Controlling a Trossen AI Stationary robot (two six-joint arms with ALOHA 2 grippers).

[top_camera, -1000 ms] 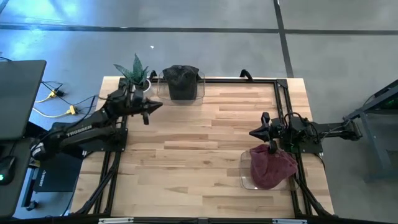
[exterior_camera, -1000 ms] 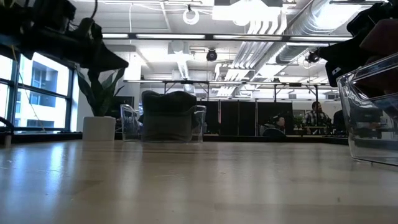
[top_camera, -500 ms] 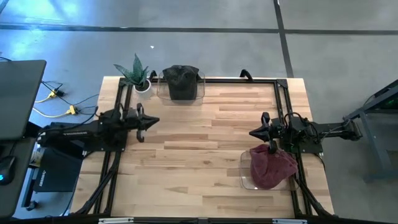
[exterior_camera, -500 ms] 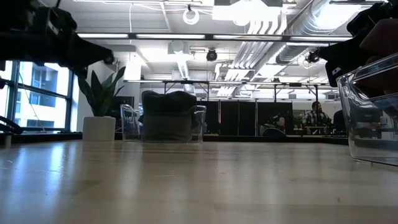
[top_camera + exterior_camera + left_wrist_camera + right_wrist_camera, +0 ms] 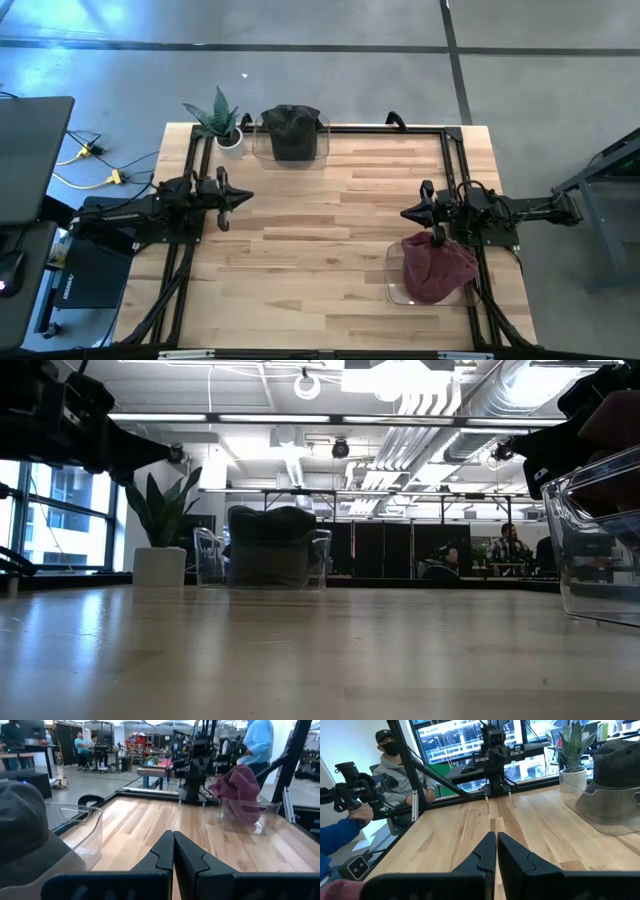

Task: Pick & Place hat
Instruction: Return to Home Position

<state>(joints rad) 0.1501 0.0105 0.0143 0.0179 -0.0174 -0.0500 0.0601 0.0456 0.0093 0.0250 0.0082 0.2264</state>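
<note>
High view showed the job all but finished. The red cap lay heaped in the near bin at about 4 o'clock on the table. The dark cap sat in the far bin at 12 o'clock, with the plant just beside it toward 11. No cap lay loose on the boards between them. The red cap rose above its bin's rim, and from above it could not quite be told whether an edge of it hung over the wall, though it looked settled inside. The left gripper was at 9 o'clock, raised over the table's edge and pointing toward 3, well apart from both bins. In the left wrist view its fingers were pressed together with nothing between them. The right gripper was at 3 o'clock, pointing toward 9, just on the 12 o'clock side of the near bin and clear of the red cap. In the right wrist view its fingers were likewise closed flat on each other and empty. The low view agreed, with the dark cap filling its bin far across the boards and the near bin's wall close at 3 o'clock. By my reading the placing was done and nothing was left to carry. What remained was only for the arms to settle into their rest pose, and both looked at or near it.
</note>
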